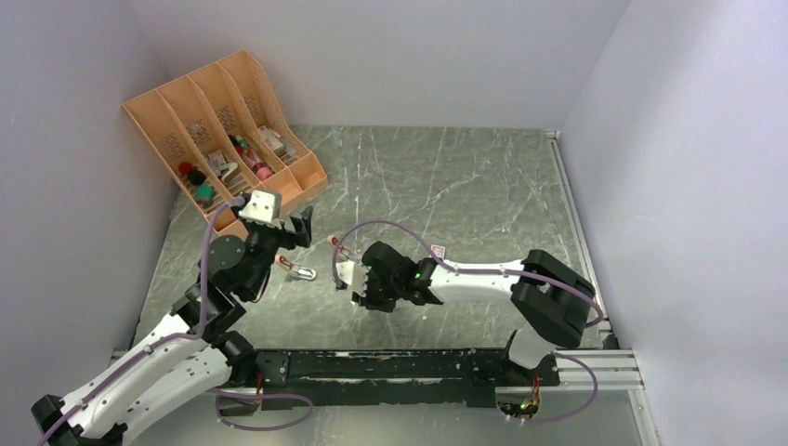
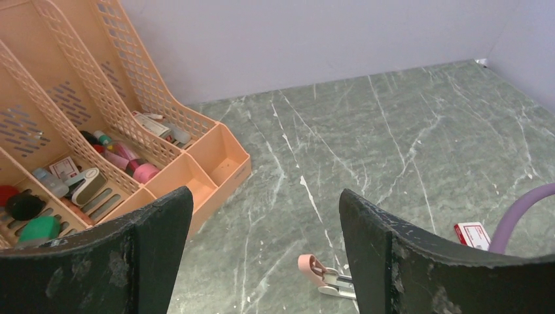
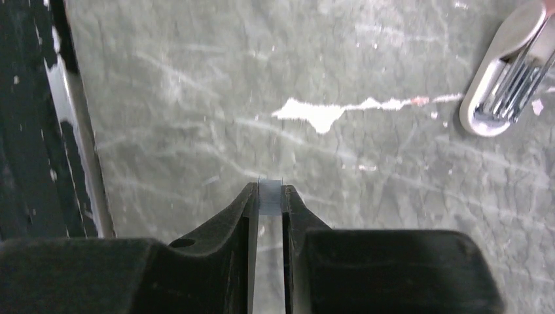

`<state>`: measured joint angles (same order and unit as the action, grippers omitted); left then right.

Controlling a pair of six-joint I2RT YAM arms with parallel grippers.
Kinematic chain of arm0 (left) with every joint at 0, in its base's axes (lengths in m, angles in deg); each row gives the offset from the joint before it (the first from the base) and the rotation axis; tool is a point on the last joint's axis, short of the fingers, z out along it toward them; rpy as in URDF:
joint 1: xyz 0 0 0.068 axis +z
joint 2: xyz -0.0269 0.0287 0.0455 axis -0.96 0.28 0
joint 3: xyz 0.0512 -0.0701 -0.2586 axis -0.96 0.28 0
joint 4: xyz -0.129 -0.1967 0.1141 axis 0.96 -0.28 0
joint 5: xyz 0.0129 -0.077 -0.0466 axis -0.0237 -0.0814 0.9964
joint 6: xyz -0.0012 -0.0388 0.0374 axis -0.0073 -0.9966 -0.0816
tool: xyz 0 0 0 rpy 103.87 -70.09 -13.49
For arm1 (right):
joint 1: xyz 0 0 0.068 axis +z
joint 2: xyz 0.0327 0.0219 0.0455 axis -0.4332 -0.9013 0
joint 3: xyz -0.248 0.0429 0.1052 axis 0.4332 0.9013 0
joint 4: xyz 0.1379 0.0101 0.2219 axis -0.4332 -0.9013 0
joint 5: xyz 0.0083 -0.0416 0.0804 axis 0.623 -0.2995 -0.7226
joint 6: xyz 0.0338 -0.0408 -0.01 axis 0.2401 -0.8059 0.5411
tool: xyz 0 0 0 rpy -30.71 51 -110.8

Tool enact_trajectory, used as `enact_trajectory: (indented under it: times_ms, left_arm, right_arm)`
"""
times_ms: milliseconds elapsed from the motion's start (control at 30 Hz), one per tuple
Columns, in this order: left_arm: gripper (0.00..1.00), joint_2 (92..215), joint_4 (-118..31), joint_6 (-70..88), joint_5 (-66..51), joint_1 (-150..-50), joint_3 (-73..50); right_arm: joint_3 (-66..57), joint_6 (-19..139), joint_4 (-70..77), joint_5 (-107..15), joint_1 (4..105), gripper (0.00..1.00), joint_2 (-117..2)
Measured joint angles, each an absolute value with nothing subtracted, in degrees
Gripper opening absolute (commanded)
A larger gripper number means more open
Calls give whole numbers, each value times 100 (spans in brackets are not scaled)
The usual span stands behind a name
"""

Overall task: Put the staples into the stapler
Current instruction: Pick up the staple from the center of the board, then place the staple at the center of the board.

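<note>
A short silvery-grey strip of staples (image 3: 269,195) is pinched between the tips of my right gripper (image 3: 269,190), just above the green marble table. In the top view the right gripper (image 1: 359,297) hangs low, right of the opened pink stapler (image 1: 299,271). The stapler's silver magazine end (image 3: 507,98) shows at the right wrist view's upper right. The red-and-white staple box (image 2: 472,234) lies on the table behind the right arm. My left gripper (image 2: 263,196) is open and empty, held above and behind the stapler (image 2: 325,275).
An orange slotted desk organizer (image 1: 223,121) with small office items stands at the back left. A black rail (image 1: 409,362) runs along the table's front edge, close to the right gripper. Grey walls enclose the table on three sides.
</note>
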<state>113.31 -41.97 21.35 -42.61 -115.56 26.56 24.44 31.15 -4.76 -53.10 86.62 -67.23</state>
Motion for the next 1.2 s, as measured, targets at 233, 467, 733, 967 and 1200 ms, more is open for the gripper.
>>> enact_trajectory:
  times_ms: [233,467,733,967,1200]
  left_arm:
    - [85,11104,-4186,2137,-4471,-11554,2658]
    - [85,11141,-4173,2137,-4522,-11556,2656]
    - [85,11161,-4173,2135,-4559,-11556,2656]
    - [85,11252,-4175,2130,-4559,-11554,2658]
    - [86,11414,-4195,2084,-4557,-11554,2656]
  right_arm:
    - [2315,3659,9,-4798,8828,19,-7200]
    - [2315,3895,308,-4586,8828,42,-7300]
    - [2862,4000,1095,-4525,8830,51,-7040]
    - [4101,4063,2619,-4398,8830,53,-5847]
    - [5185,3974,4151,-4405,8830,53,-5659]
